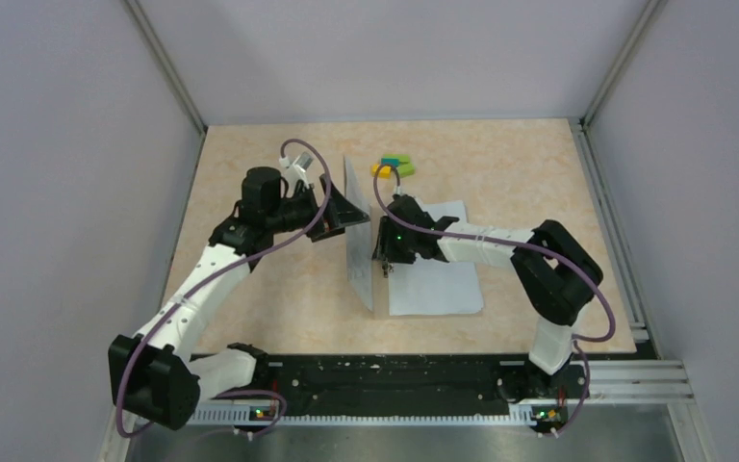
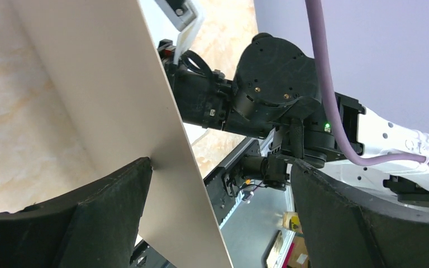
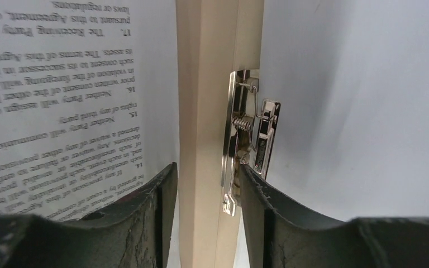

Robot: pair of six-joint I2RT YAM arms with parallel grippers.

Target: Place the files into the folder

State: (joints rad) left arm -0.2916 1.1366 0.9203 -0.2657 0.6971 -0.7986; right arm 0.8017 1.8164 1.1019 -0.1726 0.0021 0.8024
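From overhead I saw the folder point(image 1: 356, 231) lying open with one cover raised. My right wrist view showed the right gripper point(image 3: 208, 170) partly open over its metal clip point(image 3: 246, 139), beside the files point(image 3: 72, 95). The left gripper point(image 2: 220, 167) was spread.

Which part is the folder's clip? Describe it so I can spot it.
Mid-table, the tan folder lies open with one cover raised. On its card edge, between the right tool's fingers, sits the metal clip. It is the only shiny silver sprung part beside matte card and printed paper.
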